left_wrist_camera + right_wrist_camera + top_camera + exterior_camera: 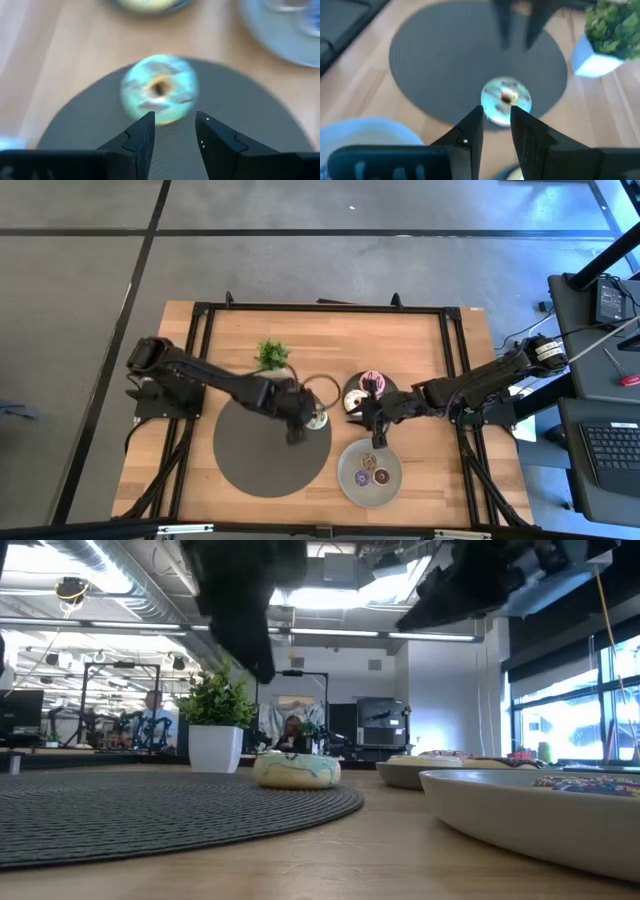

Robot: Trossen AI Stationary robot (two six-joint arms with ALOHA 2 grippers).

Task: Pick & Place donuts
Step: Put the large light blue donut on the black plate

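A donut iced pale green and white (316, 418) lies flat on the right rim of the round dark mat (260, 455); it also shows in the low view (296, 769). My left gripper (175, 125) hangs open above the mat, just left of this donut (160, 89), clear of it. My right gripper (497, 114) hovers to the donut's right (506, 99), over the table between the two plates, its fingers a narrow gap apart and empty. Pink and white donuts (368, 384) sit on the dark plate. A purple one (361, 477) and a brown one (381, 475) sit on the grey plate.
A small green plant in a white pot (272, 355) stands beyond the mat. A cable loop on my left arm shows between the plant and the dark plate (351, 392). The grey plate (370, 495) sits near the table's near edge. Black frame rails (320, 308) border the wooden table.
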